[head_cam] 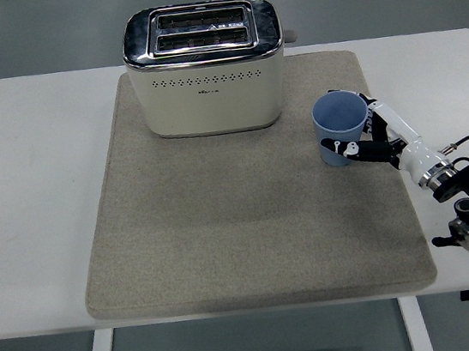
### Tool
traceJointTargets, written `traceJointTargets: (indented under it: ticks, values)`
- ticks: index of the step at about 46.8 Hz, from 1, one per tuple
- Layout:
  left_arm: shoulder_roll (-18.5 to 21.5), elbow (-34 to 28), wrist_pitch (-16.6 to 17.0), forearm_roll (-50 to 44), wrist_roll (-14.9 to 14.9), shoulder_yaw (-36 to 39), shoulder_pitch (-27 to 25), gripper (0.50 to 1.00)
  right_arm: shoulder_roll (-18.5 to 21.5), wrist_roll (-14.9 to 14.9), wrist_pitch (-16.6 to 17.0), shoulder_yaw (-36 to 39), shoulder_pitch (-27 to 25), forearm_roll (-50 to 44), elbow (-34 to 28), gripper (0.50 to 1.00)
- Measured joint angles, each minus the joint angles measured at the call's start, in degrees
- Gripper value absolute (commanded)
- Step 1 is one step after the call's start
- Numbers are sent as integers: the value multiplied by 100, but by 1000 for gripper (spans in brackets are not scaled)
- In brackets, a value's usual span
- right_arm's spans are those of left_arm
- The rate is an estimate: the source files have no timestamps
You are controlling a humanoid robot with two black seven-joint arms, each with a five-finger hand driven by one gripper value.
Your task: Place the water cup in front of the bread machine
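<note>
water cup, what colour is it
Blue, seen in the head view: the water cup, held by the right robot hand.

Even bright overhead light, sharp focus throughout; soft shadows, glare on the toaster (206, 68) chrome top, white surface (32, 211) slightly washed.

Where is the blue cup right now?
The blue cup stands on the mat's right side, right of the toaster, gripped by the right hand.
</note>
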Motion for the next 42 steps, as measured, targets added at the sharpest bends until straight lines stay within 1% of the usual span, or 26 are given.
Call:
traceJointTargets:
  ticks: [15,22,32,37,42]
  values:
    - [0,1,0,0,-3,0,0,996,-46,-25,32,32,-1,28,63,500]
    - [0,0,0,0,-3,0,0,996,-117,-25,33,22,129,82,145,500]
    - [0,0,0,0,-2,1,0,996,-223,-34,2,20,141,159,556,500]
    - [0,-1,0,-1,-1,-1,0,996,-340,-36,-11,25,143,189,792,500]
    - [0,0,0,0,-4,-2,-3,996,-360,-36,-9,25,142,190,970,500]
